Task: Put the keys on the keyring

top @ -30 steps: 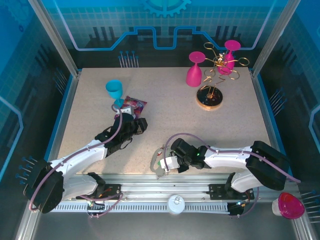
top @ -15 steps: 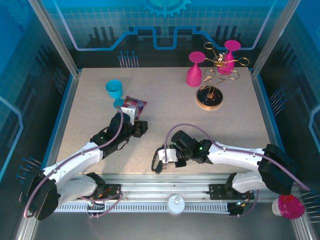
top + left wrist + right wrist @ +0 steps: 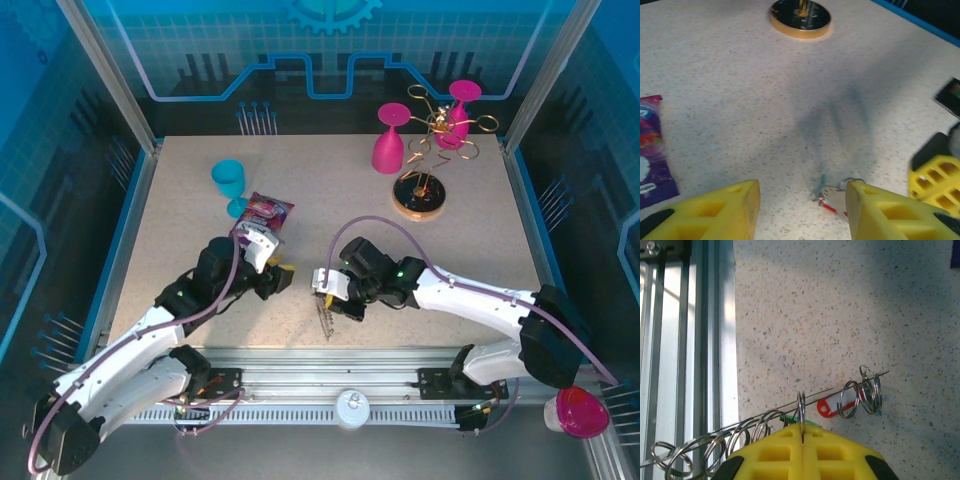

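Speckled table point(image 3: 330, 200), packet point(image 3: 267, 211) by left tool point(image 3: 802, 202), keyring point(image 3: 801, 404) in right tool point(image 3: 801, 432)

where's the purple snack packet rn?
Top view, table's left half: the purple snack packet lies just right of the teal cup.

Your speckled beige table point(image 3: 450, 260) carries a teal cup point(image 3: 228, 182) toward its far left corner, with a purple snack packet point(image 3: 266, 211) just beside it. Toward the far right corner stand an upturned pink glass point(image 3: 389, 145) and a gold rack point(image 3: 419, 197) on its round base. The keys point(image 3: 325, 318) sit close to the near edge; your right gripper holds them off the surface.
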{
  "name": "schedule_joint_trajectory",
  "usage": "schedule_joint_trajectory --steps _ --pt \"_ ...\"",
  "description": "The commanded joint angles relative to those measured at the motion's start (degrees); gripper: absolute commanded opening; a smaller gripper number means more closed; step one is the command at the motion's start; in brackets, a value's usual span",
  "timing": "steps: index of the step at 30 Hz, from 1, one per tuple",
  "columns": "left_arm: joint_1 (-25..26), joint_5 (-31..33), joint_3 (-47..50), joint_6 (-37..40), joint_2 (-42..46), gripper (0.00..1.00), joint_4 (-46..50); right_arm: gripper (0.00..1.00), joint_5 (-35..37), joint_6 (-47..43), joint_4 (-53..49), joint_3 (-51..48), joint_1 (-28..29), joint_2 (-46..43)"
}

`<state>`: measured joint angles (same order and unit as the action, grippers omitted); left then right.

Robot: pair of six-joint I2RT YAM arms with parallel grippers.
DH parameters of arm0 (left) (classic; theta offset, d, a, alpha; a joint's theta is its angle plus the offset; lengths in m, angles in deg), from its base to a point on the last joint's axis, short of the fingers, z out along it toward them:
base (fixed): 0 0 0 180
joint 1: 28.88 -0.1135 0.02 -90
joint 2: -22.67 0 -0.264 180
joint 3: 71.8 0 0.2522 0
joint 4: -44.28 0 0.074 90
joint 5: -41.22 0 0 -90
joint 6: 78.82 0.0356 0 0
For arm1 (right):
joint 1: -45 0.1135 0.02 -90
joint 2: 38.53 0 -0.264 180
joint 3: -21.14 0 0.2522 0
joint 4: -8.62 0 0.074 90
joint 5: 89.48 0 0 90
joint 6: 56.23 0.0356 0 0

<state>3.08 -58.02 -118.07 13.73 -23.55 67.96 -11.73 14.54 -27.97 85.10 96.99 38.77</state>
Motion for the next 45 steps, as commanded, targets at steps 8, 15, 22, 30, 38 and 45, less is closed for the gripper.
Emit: schedule_joint_trajectory --steps 8,15,22,30,38,45 --pt "10.87 2.89 2.47 -13.17 3.11 0.61 1.82 0.0 4.11 10.82 -4.18 2.87 -0.41 -0.92" --pt "11.49 1.84 4.32 1.69 2.01 0.43 -0.36 0.0 2.41 3.02 -4.33 1.53 -0.73 -3.74" --pt "3.88 -14.76 3.73 15.22 -4.83 0.33 -5.47 0.0 -1.89 -3.44 -4.5 1.46 -2.84 -4.34" --pt "-0.01 -27.16 -0.45 19.17 -15.06 0.31 -12.34 0.0 -4.26 -7.99 -3.0 1.1 -3.65 -5.24" --pt "0.1 -35.65 -1.41 18.37 -21.6 0.3 -18.15 0.0 -4.27 -8.73 -2.64 1.13 -3.74 -5.57" --pt "0.07 -38.52 -1.37 23.38 -22.0 0.28 -14.31 0.0 -4.04 -8.21 -3.38 1.97 -3.72 -5.25"
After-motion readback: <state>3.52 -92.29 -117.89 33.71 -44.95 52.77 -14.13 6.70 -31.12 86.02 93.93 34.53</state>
